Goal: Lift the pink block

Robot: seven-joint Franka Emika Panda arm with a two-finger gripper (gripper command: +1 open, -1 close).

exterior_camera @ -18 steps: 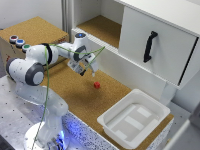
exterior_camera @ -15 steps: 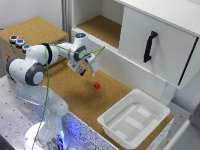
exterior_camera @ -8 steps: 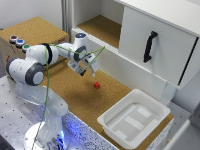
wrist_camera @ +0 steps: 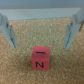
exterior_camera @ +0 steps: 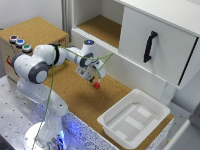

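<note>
The pink block point(exterior_camera: 97, 85) is a tiny red-pink cube lying on the cork board point(exterior_camera: 75, 100). In the wrist view the pink block point(wrist_camera: 39, 58) shows black marks on its faces. My gripper point(exterior_camera: 91, 77) hangs just above the block, slightly toward the exterior view's left. It is open and empty. In the wrist view the two fingers point(wrist_camera: 8, 33) stand wide apart on either side of the block, and the gripper point(wrist_camera: 39, 34) is centred a little beyond it.
A white tray point(exterior_camera: 131, 118) sits on the cork at the exterior view's right. A white cabinet with a black handle point(exterior_camera: 149, 46) stands behind. A box with round coloured buttons point(exterior_camera: 20, 43) is at the left.
The arm has moved down and sideways toward the block; the gripper stays open above the block.
</note>
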